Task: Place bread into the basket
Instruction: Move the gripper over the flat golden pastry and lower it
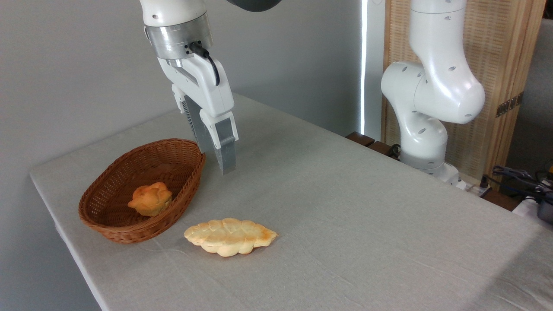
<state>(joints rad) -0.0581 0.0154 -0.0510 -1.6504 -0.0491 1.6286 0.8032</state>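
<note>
The bread (230, 236) lies flat on the table (345, 224) near its front left edge, just beside the basket (142, 190) and not yet inside it. It looks light and a little soft, with a crust that may crack, so I would take it gently across the narrow middle. A small orange bun (150, 198) sits in the basket. The gripper (218, 151) hangs above the far end of the basket, well above the bread, and holds nothing. Its fingers overlap from this side, so I cannot tell if they are apart or together.
</note>
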